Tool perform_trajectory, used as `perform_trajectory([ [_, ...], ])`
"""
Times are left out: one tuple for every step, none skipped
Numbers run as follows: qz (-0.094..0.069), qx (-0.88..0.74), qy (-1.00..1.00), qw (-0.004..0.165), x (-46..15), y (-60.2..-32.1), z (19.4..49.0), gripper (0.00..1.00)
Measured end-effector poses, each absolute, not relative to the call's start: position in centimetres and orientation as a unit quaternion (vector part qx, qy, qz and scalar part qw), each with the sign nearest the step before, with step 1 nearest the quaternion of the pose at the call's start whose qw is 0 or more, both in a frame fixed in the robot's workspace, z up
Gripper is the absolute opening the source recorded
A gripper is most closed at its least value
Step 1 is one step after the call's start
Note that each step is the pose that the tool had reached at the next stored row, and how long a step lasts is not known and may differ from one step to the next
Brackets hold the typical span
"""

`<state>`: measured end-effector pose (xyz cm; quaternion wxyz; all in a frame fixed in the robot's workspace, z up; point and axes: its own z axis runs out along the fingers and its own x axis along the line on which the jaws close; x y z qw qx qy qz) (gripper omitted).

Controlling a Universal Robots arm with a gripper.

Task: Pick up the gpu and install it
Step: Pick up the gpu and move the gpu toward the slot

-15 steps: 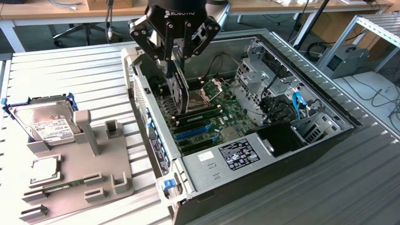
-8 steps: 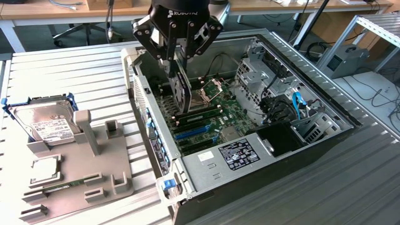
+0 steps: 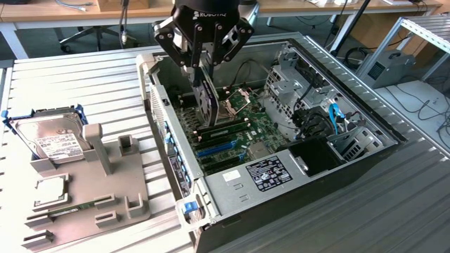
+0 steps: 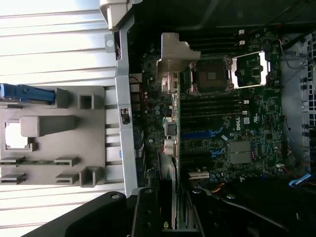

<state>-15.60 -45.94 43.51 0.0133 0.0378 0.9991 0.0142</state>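
We see the fingers (image 3: 186,55) clamped on the top edge of the graphics card (image 3: 205,105), which hangs upright inside the open computer case (image 3: 232,196), low over the green motherboard (image 3: 247,132), though we cannot tell whether it touches a slot, while the hard drive (image 3: 56,139) stands in the grey holder (image 3: 105,182) on the bench (image 3: 84,79).

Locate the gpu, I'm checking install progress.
Exterior view: the gpu is held upright by the fingers over the motherboard, beside the CPU socket, inside the open case.
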Motion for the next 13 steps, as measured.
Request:
perform_trajectory([
  [0.014, 0.038, 0.999, 0.013, -15.55, -45.94, 43.50, 0.26],
  [0.014, 0.038, 0.999, 0.013, -15.49, -45.94, 43.50, 0.26],
  [0.014, 0.038, 0.999, 0.013, -15.43, -45.94, 43.51, 0.26],
  [0.014, 0.038, 0.999, 0.013, -15.36, -45.94, 43.50, 0.26],
  [0.014, 0.038, 0.999, 0.013, -15.31, -45.94, 43.51, 0.26],
  [0.014, 0.038, 0.999, 0.013, -15.22, -45.94, 43.50, 0.26],
  [0.014, 0.038, 0.999, 0.013, -15.14, -45.94, 43.50, 0.26],
  [0.014, 0.038, 0.999, 0.013, -15.00, -45.94, 43.50, 0.26],
  [0.014, 0.038, 0.999, 0.013, -14.89, -45.94, 43.51, 0.26],
  [0.014, 0.038, 0.999, 0.013, -14.80, -45.94, 43.51, 0.26],
  [0.014, 0.038, 0.999, 0.013, -14.72, -45.94, 43.50, 0.26],
  [0.014, 0.038, 0.999, 0.013, -14.64, -45.94, 43.50, 0.26],
  [0.014, 0.038, 0.999, 0.013, -14.56, -45.94, 43.50, 0.26],
])
